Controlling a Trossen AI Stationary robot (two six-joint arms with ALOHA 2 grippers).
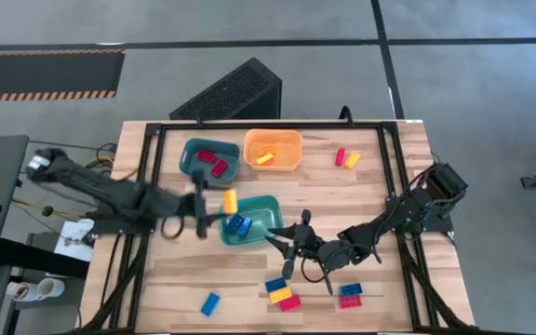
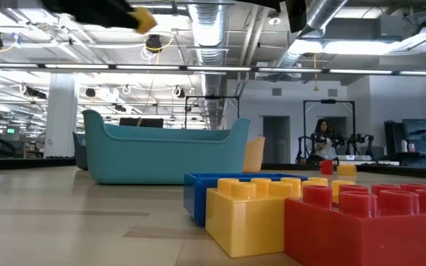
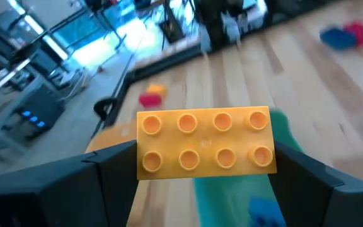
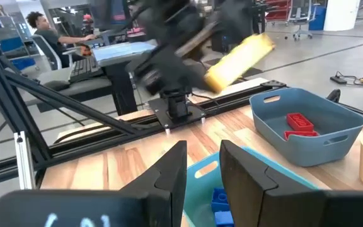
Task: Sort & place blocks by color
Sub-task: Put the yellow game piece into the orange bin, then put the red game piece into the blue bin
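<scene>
My left gripper (image 1: 214,207) is shut on a yellow brick (image 1: 230,200) and holds it in the air over the left rim of the teal tray (image 1: 266,212), where a blue brick (image 1: 238,225) lies. The low view shows that yellow brick (image 2: 145,18) high above the table. My right gripper (image 1: 288,251) hovers just right of the teal tray, open by a narrow gap with nothing in it (image 4: 203,165). A blue-grey tray (image 1: 194,154) holds red bricks (image 1: 212,163). An orange tray (image 1: 288,141) holds a yellow brick (image 1: 264,158). My left gripper pinches the yellow brick by its two short ends (image 3: 142,151), one finger (image 3: 106,173) on each end. The fingers reach in from the table's left, close to level. The brick is lifted clear, its studded face turned back toward the wrist.
Loose bricks lie near the front edge: a blue one (image 1: 210,303), a blue, yellow and red cluster (image 1: 283,294), and a blue and red pair (image 1: 350,295). A red and a yellow brick (image 1: 346,158) sit right of the orange tray. A black frame (image 1: 156,140) borders the table.
</scene>
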